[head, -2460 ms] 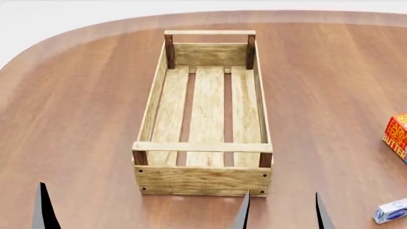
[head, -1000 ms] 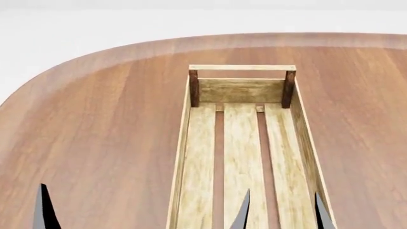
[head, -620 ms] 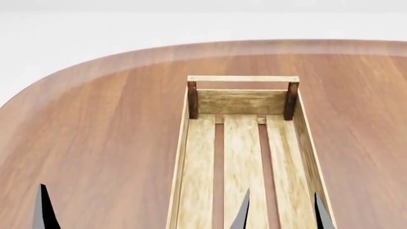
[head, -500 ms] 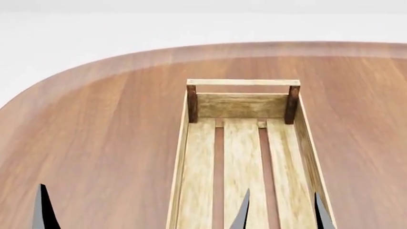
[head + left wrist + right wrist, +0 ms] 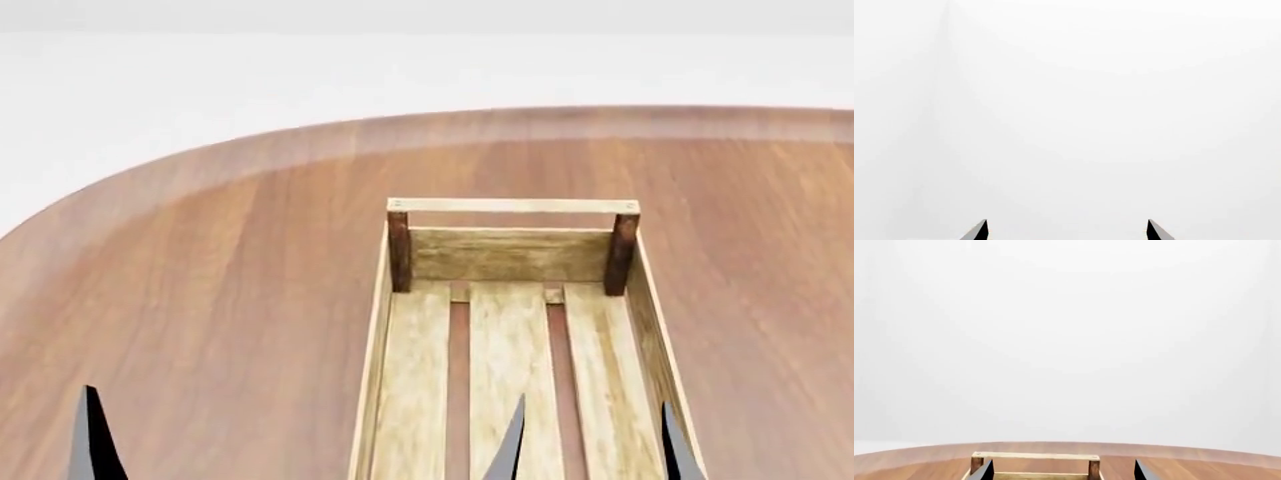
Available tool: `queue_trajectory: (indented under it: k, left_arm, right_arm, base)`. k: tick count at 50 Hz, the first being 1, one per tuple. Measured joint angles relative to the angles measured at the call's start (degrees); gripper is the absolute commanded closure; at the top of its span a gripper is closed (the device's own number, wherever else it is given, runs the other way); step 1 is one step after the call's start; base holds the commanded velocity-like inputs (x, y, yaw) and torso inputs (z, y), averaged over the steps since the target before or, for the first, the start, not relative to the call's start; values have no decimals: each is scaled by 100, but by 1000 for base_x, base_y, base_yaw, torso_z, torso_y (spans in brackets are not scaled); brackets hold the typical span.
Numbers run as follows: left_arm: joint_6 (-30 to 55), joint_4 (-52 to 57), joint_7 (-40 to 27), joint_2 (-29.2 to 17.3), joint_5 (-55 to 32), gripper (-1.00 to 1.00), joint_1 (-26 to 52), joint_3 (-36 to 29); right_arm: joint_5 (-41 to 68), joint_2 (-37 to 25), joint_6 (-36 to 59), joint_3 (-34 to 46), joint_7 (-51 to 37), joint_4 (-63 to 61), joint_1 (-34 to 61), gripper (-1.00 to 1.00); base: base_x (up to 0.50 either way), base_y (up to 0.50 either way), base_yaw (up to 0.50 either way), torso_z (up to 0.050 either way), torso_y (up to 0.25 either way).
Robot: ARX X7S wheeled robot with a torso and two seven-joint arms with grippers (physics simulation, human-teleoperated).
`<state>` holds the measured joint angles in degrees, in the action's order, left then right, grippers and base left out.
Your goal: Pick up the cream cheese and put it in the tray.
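While both grippers are hanging wide apart (holding nothing), the tray is sitting mid-table.

The left wrist view shows almost nothing but a blank, near-white background, with a faint vertical seam where two slightly different shades of white meet toward one side. At the frame's lower edge the left gripper appears only as two dark, pointed fingertips, set well apart with empty white space between them and nothing held.
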<state>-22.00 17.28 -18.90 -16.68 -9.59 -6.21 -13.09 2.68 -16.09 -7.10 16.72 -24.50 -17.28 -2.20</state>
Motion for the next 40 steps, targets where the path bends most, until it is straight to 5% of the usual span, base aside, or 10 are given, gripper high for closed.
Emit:
queue_trajectory:
  k: [40]
  left_arm:
    - [-36, -38, -70, -68, -30, -100, 0, -64]
  right_arm:
    - [126, -49, -147, 61, -47, 78, 2, -100]
  base:
    - [-3, -27, 0, 0, 0]
